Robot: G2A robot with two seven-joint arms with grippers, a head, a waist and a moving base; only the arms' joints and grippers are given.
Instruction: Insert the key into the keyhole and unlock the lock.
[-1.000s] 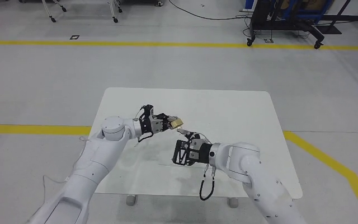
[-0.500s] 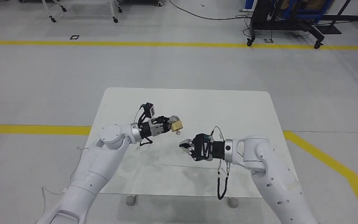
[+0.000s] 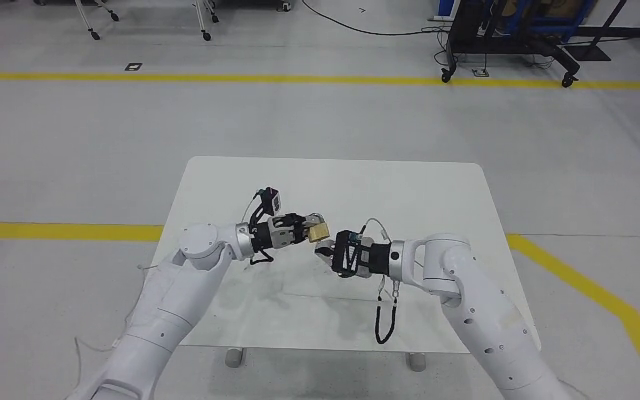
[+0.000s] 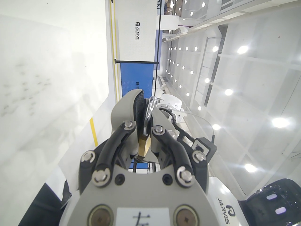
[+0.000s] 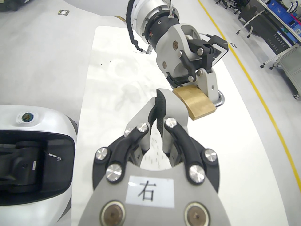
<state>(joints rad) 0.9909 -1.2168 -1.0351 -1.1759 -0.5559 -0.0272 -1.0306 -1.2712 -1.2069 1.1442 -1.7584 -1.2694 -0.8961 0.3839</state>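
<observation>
Above the middle of the white table (image 3: 430,200), we see the left gripper (image 3: 308,226) pinching the brass lock (image 5: 197,103) by its upper end, the silver shackle poking out past the fingers and the body held clear of the tabletop. Facing it, the right gripper (image 5: 160,97) hangs with its tips just beside the lock's free end. Its fingers (image 5: 175,112) are pressed together, and we cannot tell whether the key sits between them.

Mid-frame in the top view, over the counter (image 3: 430,200), the lock (image 3: 318,232) sits in the left gripper (image 3: 308,226); the right gripper (image 3: 327,252) lies just lower right of it.
</observation>
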